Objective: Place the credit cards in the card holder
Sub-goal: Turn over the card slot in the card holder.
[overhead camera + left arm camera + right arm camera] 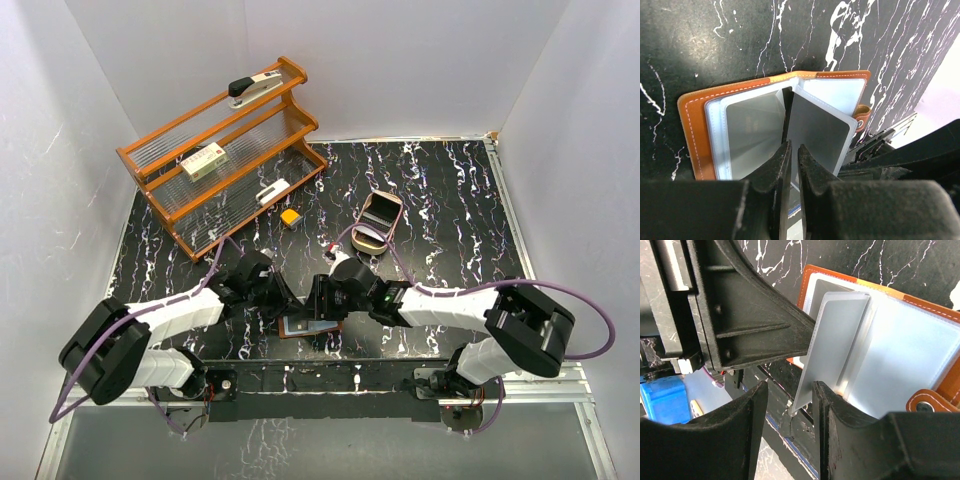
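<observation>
The card holder [298,327], a reddish-brown wallet, lies open at the table's near edge with its clear inner pockets up. It also shows in the left wrist view [692,130] and the right wrist view [940,315]. A clear plastic pocket page of the wallet stands tilted, and it also shows in the left wrist view [816,132]. My left gripper [794,150] is shut on this page's edge, seen from above at the wallet's left [288,306]. My right gripper [790,390] is open with the page's free corner between its fingers, over the wallet [322,300].
A tan oval wooden tray [362,238] sits behind the right arm. A small yellow-orange block [291,216] lies mid-table. An orange wire rack [220,150] at the back left holds a stapler [255,85] and a small box. White walls enclose the table.
</observation>
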Tool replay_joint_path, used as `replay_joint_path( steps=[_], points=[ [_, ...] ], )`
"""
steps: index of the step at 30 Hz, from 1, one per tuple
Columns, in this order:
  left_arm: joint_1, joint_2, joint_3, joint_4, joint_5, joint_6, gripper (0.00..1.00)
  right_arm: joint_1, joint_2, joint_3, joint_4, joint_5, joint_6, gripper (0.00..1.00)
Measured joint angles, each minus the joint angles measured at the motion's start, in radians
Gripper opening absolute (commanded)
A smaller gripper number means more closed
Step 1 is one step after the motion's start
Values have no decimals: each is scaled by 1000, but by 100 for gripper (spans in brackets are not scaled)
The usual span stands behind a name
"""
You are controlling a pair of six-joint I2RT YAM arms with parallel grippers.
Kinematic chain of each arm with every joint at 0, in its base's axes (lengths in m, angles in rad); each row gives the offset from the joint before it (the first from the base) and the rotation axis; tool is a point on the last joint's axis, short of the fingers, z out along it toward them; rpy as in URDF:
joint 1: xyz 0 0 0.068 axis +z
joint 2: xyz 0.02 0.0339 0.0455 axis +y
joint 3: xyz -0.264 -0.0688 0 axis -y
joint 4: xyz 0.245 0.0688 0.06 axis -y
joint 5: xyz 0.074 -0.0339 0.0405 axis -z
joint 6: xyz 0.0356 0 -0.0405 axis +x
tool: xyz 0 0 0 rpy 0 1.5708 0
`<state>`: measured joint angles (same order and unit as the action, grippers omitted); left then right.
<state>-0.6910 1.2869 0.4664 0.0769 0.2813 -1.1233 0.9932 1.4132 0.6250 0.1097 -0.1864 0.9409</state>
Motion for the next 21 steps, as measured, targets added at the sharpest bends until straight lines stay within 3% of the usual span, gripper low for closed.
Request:
replay_joint_path(
  steps=[5, 13, 21],
  points=[
    [0, -42, -8, -47, -26, 1, 16, 0, 7, 6, 8, -16, 0, 40],
    [21, -135, 16, -255, -117, 40, 27, 0, 50, 27, 29, -36, 0, 41],
    [41, -219, 102, -415, -209, 94, 44, -1, 84, 162, -125, -13, -129, 42]
  ],
)
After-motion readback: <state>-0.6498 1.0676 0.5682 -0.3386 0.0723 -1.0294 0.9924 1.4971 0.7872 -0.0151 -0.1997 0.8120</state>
